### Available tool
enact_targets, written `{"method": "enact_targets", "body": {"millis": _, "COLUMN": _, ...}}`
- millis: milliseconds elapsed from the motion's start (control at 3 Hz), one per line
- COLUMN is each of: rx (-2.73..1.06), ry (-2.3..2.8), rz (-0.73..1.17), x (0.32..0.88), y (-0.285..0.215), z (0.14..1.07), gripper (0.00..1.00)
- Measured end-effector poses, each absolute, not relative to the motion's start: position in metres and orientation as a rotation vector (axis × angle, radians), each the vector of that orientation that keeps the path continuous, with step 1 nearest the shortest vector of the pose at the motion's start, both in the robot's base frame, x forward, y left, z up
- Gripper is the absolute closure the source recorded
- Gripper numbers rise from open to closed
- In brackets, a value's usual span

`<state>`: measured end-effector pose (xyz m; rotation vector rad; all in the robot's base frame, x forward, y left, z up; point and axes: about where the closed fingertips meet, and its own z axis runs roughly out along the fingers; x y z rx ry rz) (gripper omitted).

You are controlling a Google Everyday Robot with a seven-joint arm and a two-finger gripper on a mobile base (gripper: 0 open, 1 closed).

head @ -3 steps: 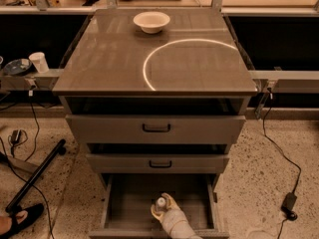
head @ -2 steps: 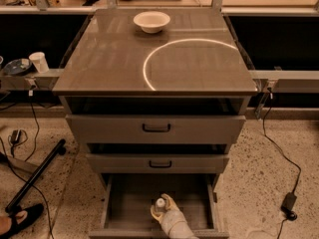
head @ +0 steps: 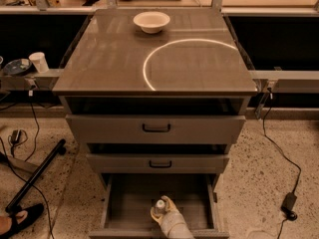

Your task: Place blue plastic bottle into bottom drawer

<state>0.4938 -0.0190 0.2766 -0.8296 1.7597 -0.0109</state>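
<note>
The bottom drawer (head: 127,198) of the grey cabinet is pulled open, and its plain grey floor shows. The blue plastic bottle (head: 159,206) stands upright inside it near the front edge. Only its white cap and clear neck show. My gripper (head: 165,214) reaches into the drawer from the bottom of the view, its pale fingers (head: 172,218) closed around the bottle's body. The lower part of the bottle is hidden by the fingers.
The two shallower drawers (head: 156,128) (head: 159,163) with dark handles jut out slightly above. A white bowl (head: 151,21) sits on the cabinet top (head: 114,59). A black pole (head: 35,176), cables and a shoe (head: 20,219) lie on the floor at left, and a power adapter (head: 289,203) at right.
</note>
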Motion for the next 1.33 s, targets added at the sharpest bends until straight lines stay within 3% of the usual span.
{"method": "enact_targets", "body": {"millis": 667, "rx": -0.825, "ry": 1.774, "rz": 0.006, "x": 0.4905, "y": -0.0174, "z": 0.2697, "gripper": 1.0}}
{"method": "enact_targets", "body": {"millis": 1000, "rx": -0.825, "ry": 1.774, "rz": 0.006, "x": 0.4905, "y": -0.0174, "z": 0.2698, "gripper": 0.85}}
{"method": "enact_targets", "body": {"millis": 1333, "rx": -0.825, "ry": 1.774, "rz": 0.006, "x": 0.4905, "y": -0.0174, "z": 0.2698, "gripper": 0.62}}
